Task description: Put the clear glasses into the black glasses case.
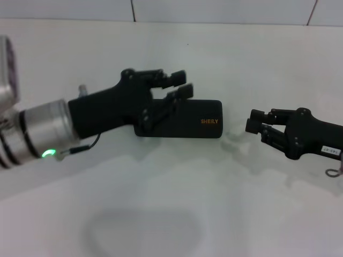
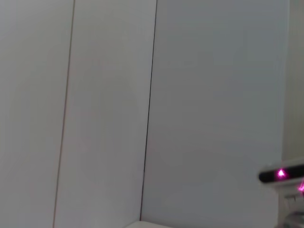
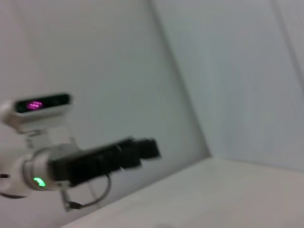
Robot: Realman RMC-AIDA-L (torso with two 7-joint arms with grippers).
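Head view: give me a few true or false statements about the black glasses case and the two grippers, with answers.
1. The black rectangular glasses case lies shut on the white table. True.
2. Its orange lettering sits at the end nearer the right gripper. True.
3. The right gripper holds the case. False: it is apart from it, beyond that end.
4. The left gripper is parked off the table. False: it is over the case's other end.

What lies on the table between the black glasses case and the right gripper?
In the head view, between the black glasses case and the right gripper, only a faint shadow shows on the bare table.
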